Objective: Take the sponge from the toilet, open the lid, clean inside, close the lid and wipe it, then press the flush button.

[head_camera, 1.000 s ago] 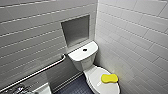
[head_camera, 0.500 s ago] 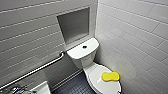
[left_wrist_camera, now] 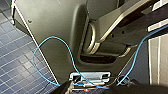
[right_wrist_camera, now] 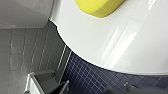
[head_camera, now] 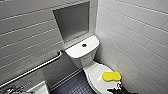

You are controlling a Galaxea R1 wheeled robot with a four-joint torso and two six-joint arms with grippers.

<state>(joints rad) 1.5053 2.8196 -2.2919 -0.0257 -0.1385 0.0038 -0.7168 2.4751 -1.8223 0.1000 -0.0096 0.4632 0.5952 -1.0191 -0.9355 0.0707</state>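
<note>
A steel grab rail (head_camera: pixel 37 67) runs along the grey wall beside the white toilet (head_camera: pixel 81 58), whose dark flush button (head_camera: pixel 84 45) sits mid-tank for an easy press. The lid (head_camera: pixel 96 75) is down, giving the yellow sponge (head_camera: pixel 111 76) a flat resting place near the tiled side wall. Close by hangs the right claw (head_camera: pixel 116 89), apparently lined up for the pick; it is wide open.

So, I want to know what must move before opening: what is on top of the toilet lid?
A small bright yellow foam sponge lies flat on the closed white oval plastic lid. Whatever is underneath the lid is covered and cannot be seen.
</note>
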